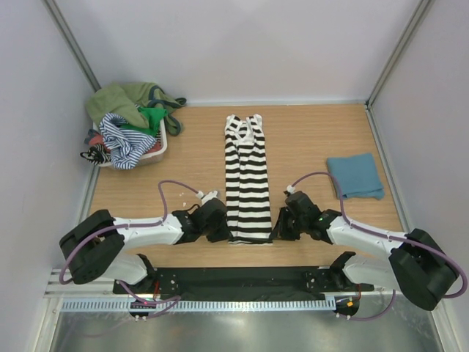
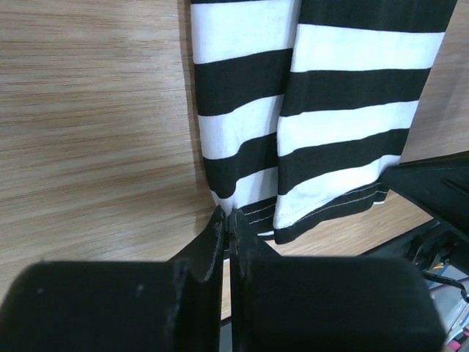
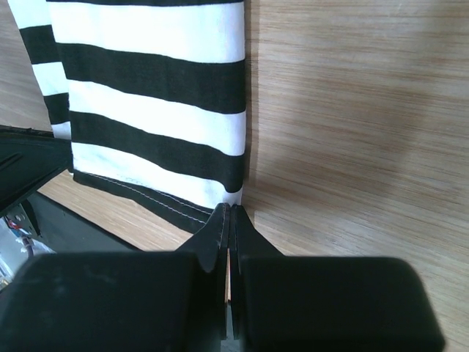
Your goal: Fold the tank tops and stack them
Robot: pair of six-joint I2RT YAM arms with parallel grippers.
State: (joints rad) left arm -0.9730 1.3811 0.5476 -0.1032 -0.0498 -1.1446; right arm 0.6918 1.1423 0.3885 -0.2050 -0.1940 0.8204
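Note:
A black-and-white striped tank top [image 1: 247, 182] lies flat in a long narrow fold down the middle of the table, straps at the far end. My left gripper [image 1: 222, 231] is shut on its near left hem corner [image 2: 223, 207]. My right gripper [image 1: 278, 229] is shut on the near right hem corner [image 3: 233, 198]. A folded teal-blue tank top [image 1: 355, 175] rests flat on the right side of the table. More tank tops, olive, green and thin navy-striped, are heaped in a basket [image 1: 163, 144] at the back left.
The wooden table [image 1: 190, 158] is bordered by white walls on three sides. A black base plate [image 1: 242, 282] runs along the near edge. The opposite arm's black body [image 2: 440, 183] shows at the edge of each wrist view.

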